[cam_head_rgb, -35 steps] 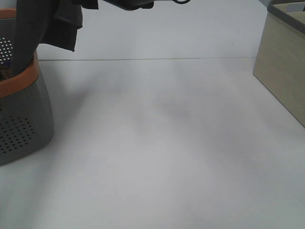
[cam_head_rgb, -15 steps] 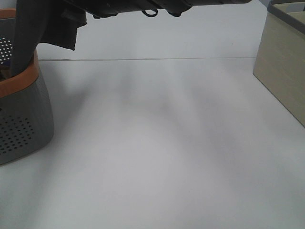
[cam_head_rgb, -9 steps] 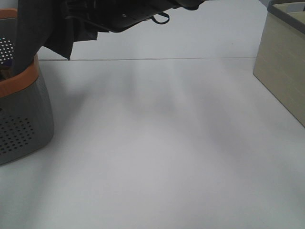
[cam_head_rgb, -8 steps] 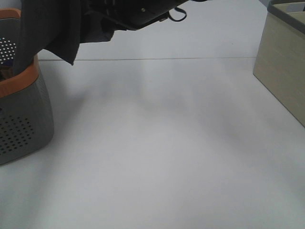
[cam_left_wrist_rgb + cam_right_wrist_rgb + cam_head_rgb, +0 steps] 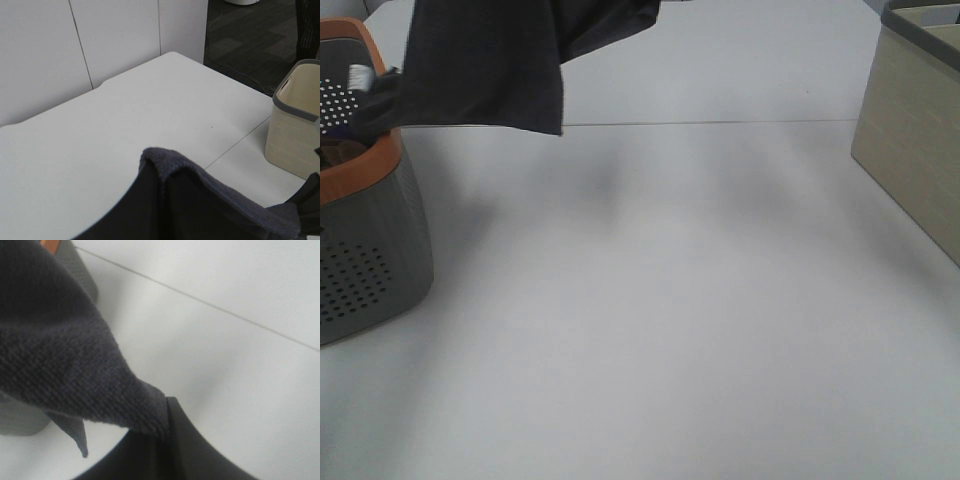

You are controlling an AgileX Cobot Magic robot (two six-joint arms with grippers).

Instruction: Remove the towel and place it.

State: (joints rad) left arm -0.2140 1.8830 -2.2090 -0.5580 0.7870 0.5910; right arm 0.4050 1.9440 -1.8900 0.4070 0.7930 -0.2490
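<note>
Dark charcoal towel (image 5: 485, 65) hangs lifted above the table.

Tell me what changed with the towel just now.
The towel has been drawn out to the right: from a narrow bunched strip it now hangs as a broad sheet, its left end still at the basket rim. The dark arm at the top has left view. Basket and beige bin stayed put.

Bright even light; faint soft shadows on the table (image 5: 650, 230).
</note>
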